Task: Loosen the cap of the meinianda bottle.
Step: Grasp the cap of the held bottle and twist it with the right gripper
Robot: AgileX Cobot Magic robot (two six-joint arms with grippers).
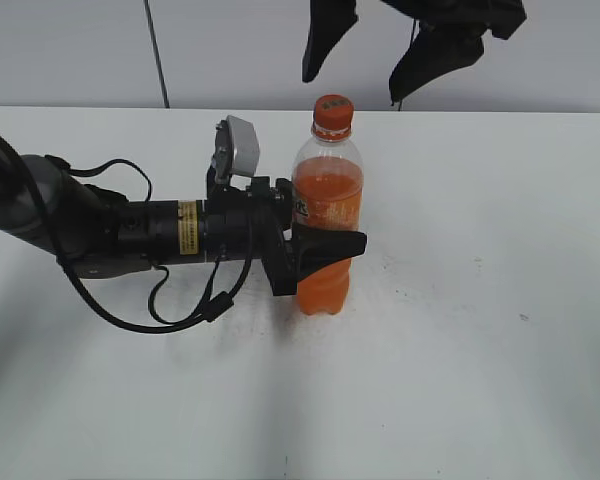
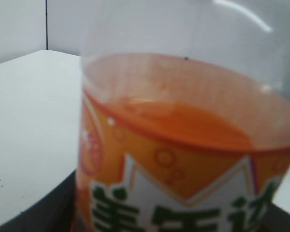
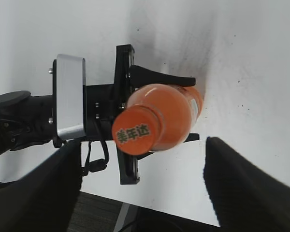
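The left gripper (image 1: 325,250) is clamped on the lower body of the meinianda bottle (image 1: 327,215), one black finger in front and one behind, holding it upright a little above the white table (image 1: 480,330). The right gripper (image 1: 380,45) hangs directly above, its two dark fingers spread wide apart and holding nothing; in its wrist view the cap (image 3: 137,130) sits between and below them, a little toward the left finger.

The step in hand looks like the approach to the cap: the bottle is braced, the cap not yet touched. The next move calls for a descent centred on the cap, a firm close on its rim, then a twist against the left grip.

The cap is small, round, orange plastic with dark characters on top. The bottle is clear, smooth plastic, domed at the shoulder, partly filled with orange liquid, its glossy orange-and-white label (image 2: 183,193) just ahead of the left wrist camera. The tabletop is matte and lightly scuffed.
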